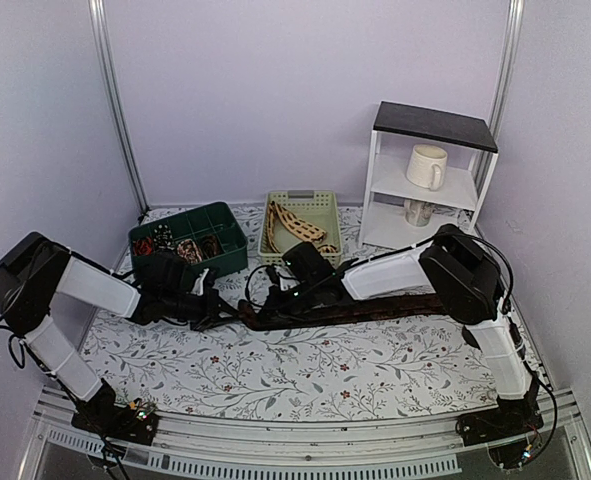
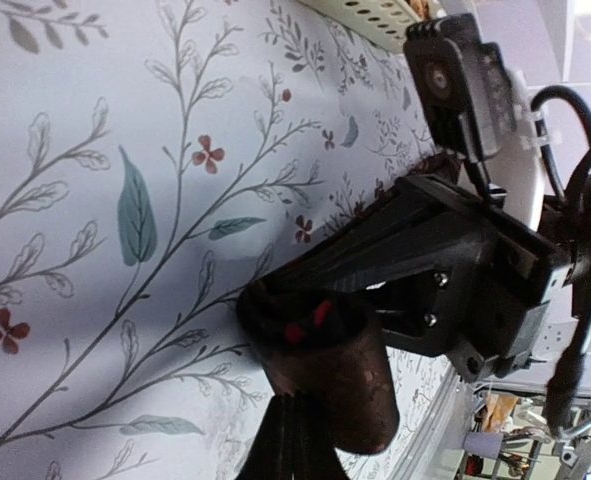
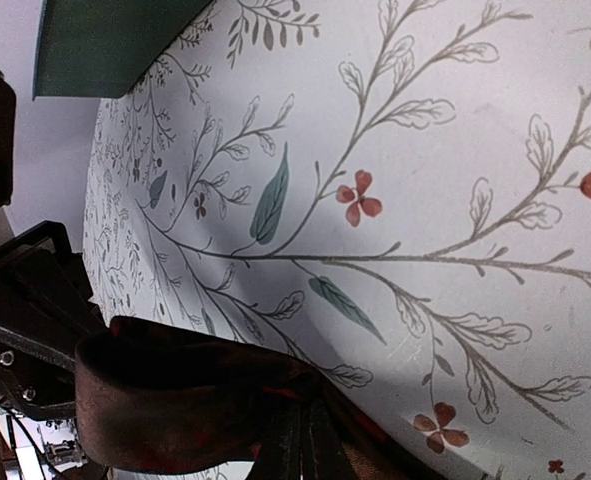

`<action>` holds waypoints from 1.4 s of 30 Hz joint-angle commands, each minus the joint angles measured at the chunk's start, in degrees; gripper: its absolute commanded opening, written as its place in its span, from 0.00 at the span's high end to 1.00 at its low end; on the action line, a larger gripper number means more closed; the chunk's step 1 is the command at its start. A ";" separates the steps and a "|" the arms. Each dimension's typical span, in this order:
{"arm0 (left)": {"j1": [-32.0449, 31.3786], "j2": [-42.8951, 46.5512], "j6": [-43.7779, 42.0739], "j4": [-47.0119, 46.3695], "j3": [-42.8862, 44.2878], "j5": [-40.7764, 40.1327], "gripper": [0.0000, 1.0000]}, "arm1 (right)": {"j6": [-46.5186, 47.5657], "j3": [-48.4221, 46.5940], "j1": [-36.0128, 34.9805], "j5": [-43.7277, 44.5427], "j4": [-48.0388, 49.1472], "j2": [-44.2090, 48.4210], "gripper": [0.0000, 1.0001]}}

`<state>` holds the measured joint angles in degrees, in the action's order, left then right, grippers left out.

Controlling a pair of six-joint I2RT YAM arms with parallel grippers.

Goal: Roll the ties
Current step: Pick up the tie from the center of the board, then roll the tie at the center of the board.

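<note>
across the middle of the table (image 1: 305, 375) a dark tie (image 1: 375, 306) lies stretched out, its left end barely coiled. left gripper (image 2: 287, 432) and right gripper (image 3: 297, 438) both look pinched shut on that end. next, i'd guess: roll it rightward, snugly.

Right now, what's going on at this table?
The left gripper and the right gripper meet over a dark tie that lies stretched toward the right on the table. Each appears pinched shut on its left end, where the fabric is curled into a small loop, so the roll has only begun. Finished coils sit in the green bin, and a beige tie lies unrolled in the pale basket behind.
</note>
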<state>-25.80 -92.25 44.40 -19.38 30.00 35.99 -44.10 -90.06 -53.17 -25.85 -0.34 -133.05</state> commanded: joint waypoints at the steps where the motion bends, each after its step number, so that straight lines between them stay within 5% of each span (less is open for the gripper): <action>1: -1.70 1.31 -2.22 -0.44 2.36 -0.10 1.00 | -1.40 1.69 0.06 -2.49 3.07 0.51 0.97; 42: -6.60 -2.35 -4.06 1.98 6.97 -0.66 1.00 | -4.95 12.45 0.90 1.66 11.38 8.40 0.97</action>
<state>-31.40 -93.45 41.54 -17.74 35.51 35.31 -49.15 -78.61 -52.69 -25.54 11.33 -128.42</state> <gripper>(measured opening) 0.003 0.046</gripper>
